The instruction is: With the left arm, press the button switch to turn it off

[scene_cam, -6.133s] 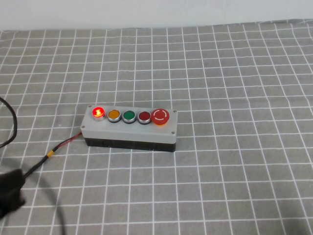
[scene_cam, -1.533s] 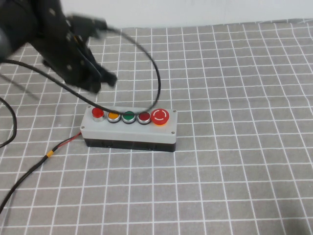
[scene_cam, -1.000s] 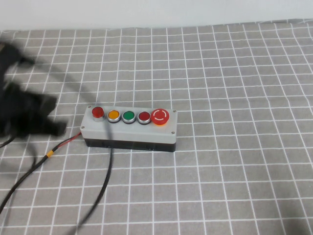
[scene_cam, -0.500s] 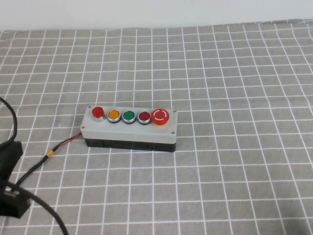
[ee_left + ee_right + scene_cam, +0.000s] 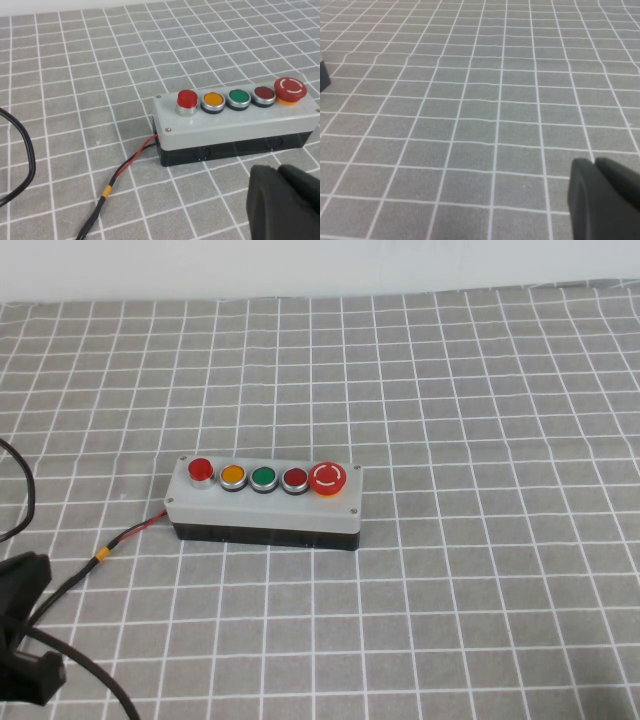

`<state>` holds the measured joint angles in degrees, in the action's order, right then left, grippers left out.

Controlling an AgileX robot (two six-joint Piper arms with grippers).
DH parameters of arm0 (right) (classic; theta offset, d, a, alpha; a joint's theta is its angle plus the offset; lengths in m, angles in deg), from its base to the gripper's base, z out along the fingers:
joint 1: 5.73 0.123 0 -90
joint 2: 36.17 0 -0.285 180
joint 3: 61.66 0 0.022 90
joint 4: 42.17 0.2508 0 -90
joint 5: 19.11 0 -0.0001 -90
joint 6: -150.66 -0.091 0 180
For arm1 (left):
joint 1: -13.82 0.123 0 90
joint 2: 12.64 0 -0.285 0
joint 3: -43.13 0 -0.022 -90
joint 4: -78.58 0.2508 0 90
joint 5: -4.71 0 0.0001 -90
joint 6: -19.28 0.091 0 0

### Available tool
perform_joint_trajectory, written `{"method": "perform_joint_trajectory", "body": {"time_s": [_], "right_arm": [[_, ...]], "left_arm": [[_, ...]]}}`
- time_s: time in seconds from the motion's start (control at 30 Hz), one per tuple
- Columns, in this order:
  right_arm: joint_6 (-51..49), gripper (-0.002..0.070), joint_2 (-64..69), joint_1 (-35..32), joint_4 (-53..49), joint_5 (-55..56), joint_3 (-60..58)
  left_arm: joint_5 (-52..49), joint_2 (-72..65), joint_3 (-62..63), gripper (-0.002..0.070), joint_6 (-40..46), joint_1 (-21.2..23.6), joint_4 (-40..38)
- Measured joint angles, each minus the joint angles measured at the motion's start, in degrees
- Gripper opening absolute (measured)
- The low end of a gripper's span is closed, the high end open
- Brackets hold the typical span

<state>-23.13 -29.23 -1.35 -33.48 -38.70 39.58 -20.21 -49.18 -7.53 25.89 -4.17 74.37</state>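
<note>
I see a grey tablecloth with a white grid covering the whole table, and a pale wall along its far edge. Near the middle sits a grey control box on a black base, its long side facing me.

The left arm shows as a black mass at the near-left corner of the high view, well apart from the box, with a black cable looping beside it. From its wrist camera, the left gripper is a dark bulk in the corner; I cannot tell how its fingers stand. The right gripper hangs over bare cloth, and its fingers look pressed together.

A red-and-black lead with a yellow band runs out of the box's left end.

Five buttons line the box top. The button switch, bright red and domed, is the leftmost one, unlit, untouched, clear of the left gripper. Then come orange, green, dark red and a large red mushroom button.
</note>
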Motion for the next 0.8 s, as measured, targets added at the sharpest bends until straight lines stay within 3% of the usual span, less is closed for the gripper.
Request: {"method": "perform_joint_trajectory", "body": {"time_s": [0.2, 0.47, 0.8], "right_arm": [[0.00, -0.0017, 0.00, 0.00, 0.00, 0.00, 0.00], [0.00, -0.0017, 0.00, 0.00, 0.00, 0.00, 0.00], [0.00, -0.0017, 0.00, 0.00, 0.00, 0.00, 0.00]], "left_arm": [[3.69, 0.38, -1.95, -0.0003, 0.00, 0.00, 0.22], [22.44, 15.10, -13.68, -0.0003, 2.42, 0.42, 2.38], [30.52, 29.17, -27.03, -0.0003, 1.93, 10.97, 2.28]]}}
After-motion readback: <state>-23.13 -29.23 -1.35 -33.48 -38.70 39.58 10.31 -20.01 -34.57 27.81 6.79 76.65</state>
